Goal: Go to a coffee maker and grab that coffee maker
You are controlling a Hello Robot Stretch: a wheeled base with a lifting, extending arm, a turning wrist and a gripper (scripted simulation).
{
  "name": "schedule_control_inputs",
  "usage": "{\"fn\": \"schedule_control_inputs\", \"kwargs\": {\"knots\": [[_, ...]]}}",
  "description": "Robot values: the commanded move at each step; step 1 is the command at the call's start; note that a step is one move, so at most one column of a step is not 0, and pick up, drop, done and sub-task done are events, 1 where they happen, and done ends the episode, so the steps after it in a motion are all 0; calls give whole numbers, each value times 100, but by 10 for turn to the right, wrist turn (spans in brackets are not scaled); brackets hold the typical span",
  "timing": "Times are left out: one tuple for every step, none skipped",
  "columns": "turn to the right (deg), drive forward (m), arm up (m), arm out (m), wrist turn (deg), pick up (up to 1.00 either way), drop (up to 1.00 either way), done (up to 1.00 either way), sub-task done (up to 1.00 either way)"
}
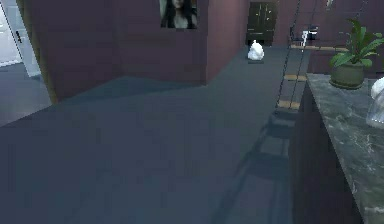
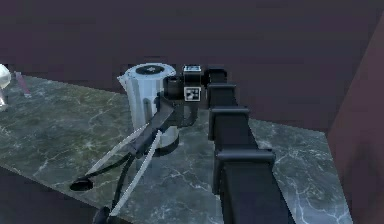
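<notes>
Grasp stage, I judge: the coffee maker (image 2: 146, 88) stands on the marble counter (image 2: 50, 130) in the arm side view's upper middle, the gripper (image 2: 89, 199) close by it. Whether the fingers hold anything cannot be told. Next it needs a sure hold, then a lift.

The dark arm (image 2: 240, 160) reaches over a marbled counter (image 2: 50, 130), and just left of its white marker squares stands a silvery coffee maker (image 2: 148, 88) with a dark lid. Thin fingers of the gripper (image 2: 90, 199) slant toward the near left; whether it holds anything, I can't tell. A white object (image 2: 3, 85) sits far left.
</notes>
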Motion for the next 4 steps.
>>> {"fn": "schedule_control_inputs", "kwargs": {"knots": [[0, 0, 0, 0, 450, 0, 0, 0, 0], [0, 0, 0, 0, 450, 0, 0, 0, 0], [0, 0, 0, 0, 180, 0, 0, 0, 0], [0, 0, 0, 0, 0, 100, 0, 0, 0]]}}
